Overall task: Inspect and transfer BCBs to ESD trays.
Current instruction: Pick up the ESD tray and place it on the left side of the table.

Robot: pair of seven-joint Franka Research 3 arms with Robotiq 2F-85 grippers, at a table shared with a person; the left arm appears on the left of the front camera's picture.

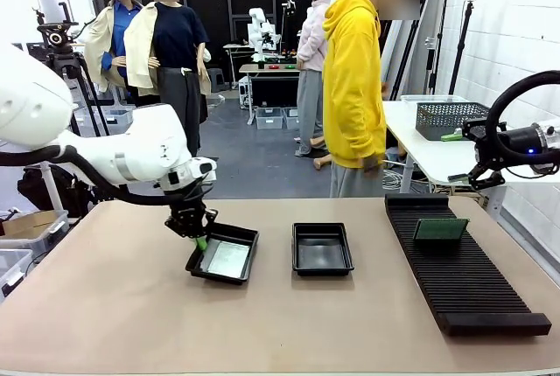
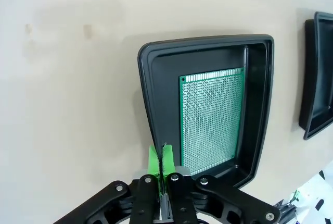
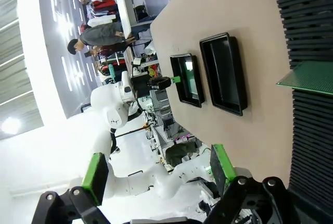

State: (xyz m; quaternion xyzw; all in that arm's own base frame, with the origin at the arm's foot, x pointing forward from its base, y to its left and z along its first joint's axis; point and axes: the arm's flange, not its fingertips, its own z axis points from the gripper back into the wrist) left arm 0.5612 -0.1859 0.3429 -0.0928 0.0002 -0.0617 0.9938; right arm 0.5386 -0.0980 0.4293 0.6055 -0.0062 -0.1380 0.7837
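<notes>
Slotted rack [image 1: 464,280], near right, carries one BCB [image 1: 440,230] standing at its far end. Left gripper [image 1: 201,240], pads pressed together, grips the left ESD tray [image 1: 241,234] rim (a second board [image 1: 229,259] lies flat inside); right gripper [image 3: 156,169] gapes apart.

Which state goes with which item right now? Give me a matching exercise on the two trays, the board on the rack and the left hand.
Column 1
1. left tray
2. middle tray
3. rack BCB
4. left hand

Column 2
A. shut, pads together, gripping a tray's rim
B. holds the flat BCB
C. stands on edge in the slotted rack
D. has nothing in it

Pairs: 1-B, 2-D, 3-C, 4-A
</notes>
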